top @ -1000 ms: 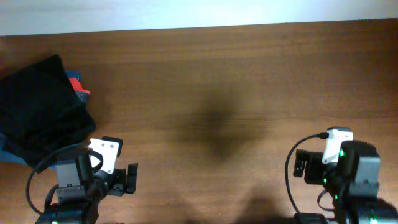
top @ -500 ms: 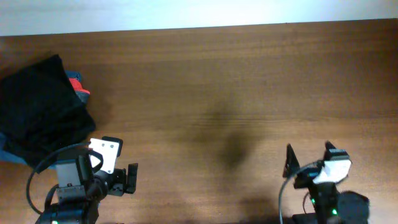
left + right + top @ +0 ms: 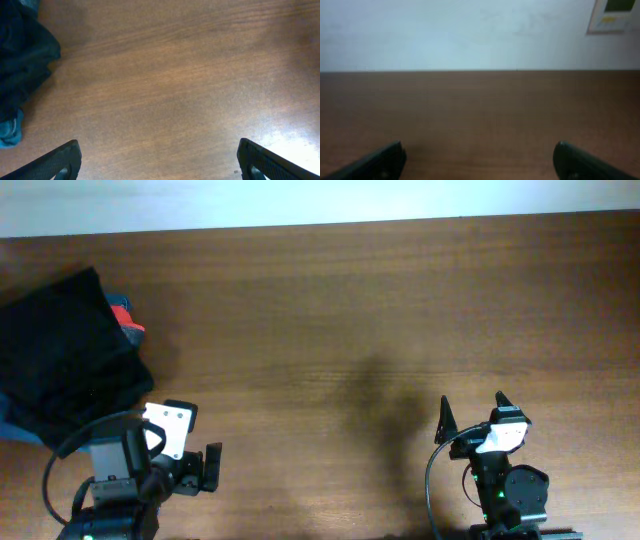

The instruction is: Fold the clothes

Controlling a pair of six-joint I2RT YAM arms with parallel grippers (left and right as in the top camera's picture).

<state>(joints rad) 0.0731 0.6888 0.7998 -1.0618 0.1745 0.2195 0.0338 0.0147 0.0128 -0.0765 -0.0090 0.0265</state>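
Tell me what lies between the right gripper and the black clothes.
Only bare wooden table, as the overhead view shows. The right gripper stands open at the near right, and the clothes lie at far left.

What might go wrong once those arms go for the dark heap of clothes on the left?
1. The black clothes lie bunched at the left edge of the table; a clumsy pull might drag them off.
2. A red item and a blue item show at their edges; the open left gripper might pinch those too.
3. The open right gripper sits far across the table, so a two-handed fold may need a long reach.
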